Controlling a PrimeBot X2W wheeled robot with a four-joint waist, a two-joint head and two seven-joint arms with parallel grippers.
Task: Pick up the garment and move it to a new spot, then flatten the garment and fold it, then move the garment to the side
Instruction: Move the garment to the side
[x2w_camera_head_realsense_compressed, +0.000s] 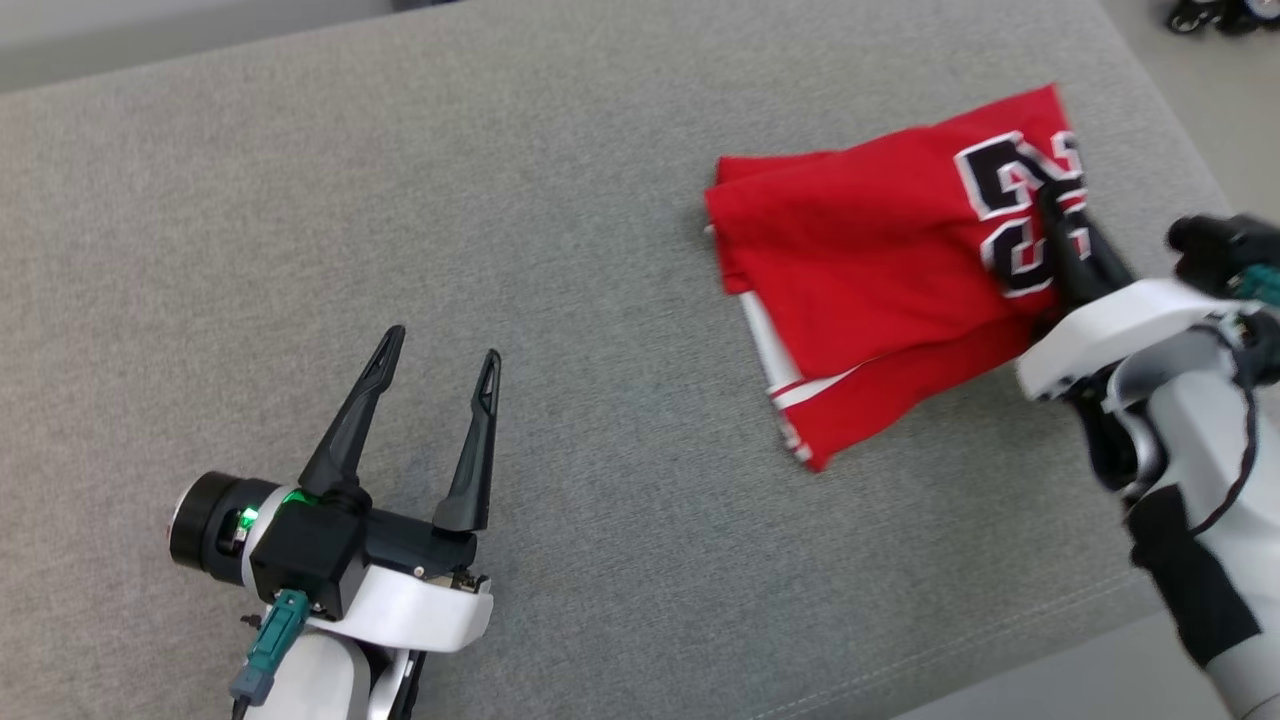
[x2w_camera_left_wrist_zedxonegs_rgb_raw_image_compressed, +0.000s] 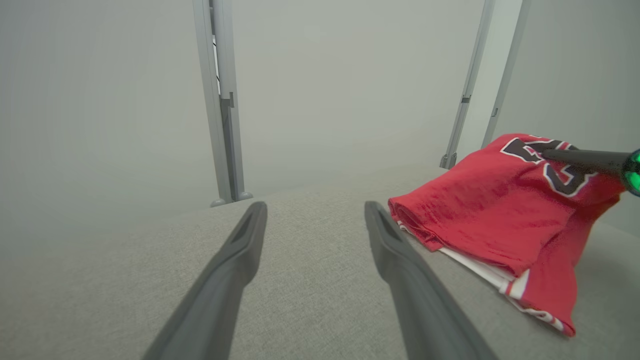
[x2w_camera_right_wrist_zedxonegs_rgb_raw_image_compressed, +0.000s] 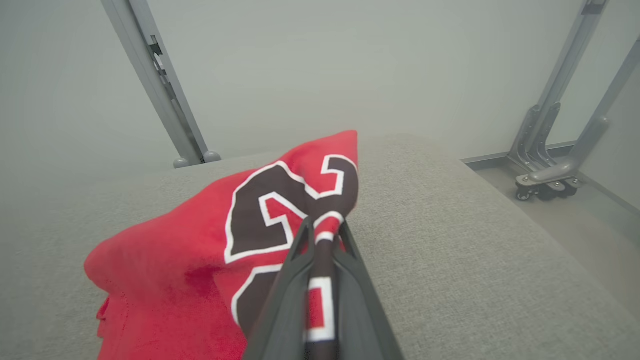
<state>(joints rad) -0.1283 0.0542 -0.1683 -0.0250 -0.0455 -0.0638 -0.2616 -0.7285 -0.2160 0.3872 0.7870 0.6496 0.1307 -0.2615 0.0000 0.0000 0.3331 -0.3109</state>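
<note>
The left gripper (x2w_camera_head_realsense_compressed: 443, 343) is positioned nearest, at the lower left of the head view, over bare grey bench (x2w_camera_head_realsense_compressed: 400, 200). Its fingers are spread and nothing is held between them. In the left wrist view the same gripper (x2w_camera_left_wrist_zedxonegs_rgb_raw_image_compressed: 315, 205) is seen low over the bench (x2w_camera_left_wrist_zedxonegs_rgb_raw_image_compressed: 310, 280), with the garment (x2w_camera_left_wrist_zedxonegs_rgb_raw_image_compressed: 480, 215) off to its right and apart from it.

Farther out, the garment (x2w_camera_head_realsense_compressed: 880, 270) is located on the right part of the bench, near the right edge. It is red, folded into layers, and marked with a black number outlined in white; white trim is exposed along its near edge. The right gripper (x2w_camera_head_realsense_compressed: 1048, 195) is closed on the numbered end. In the right wrist view a fold of the garment (x2w_camera_right_wrist_zedxonegs_rgb_raw_image_compressed: 190, 270) is pinched between the fingers of the gripper (x2w_camera_right_wrist_zedxonegs_rgb_raw_image_compressed: 325, 225), and that end is held raised while the other end rests on the bench (x2w_camera_right_wrist_zedxonegs_rgb_raw_image_compressed: 450, 240).

Beyond the bench, grey metal posts (x2w_camera_right_wrist_zedxonegs_rgb_raw_image_compressed: 155, 85) and a wheeled frame base (x2w_camera_right_wrist_zedxonegs_rgb_raw_image_compressed: 545, 175) are visible.
</note>
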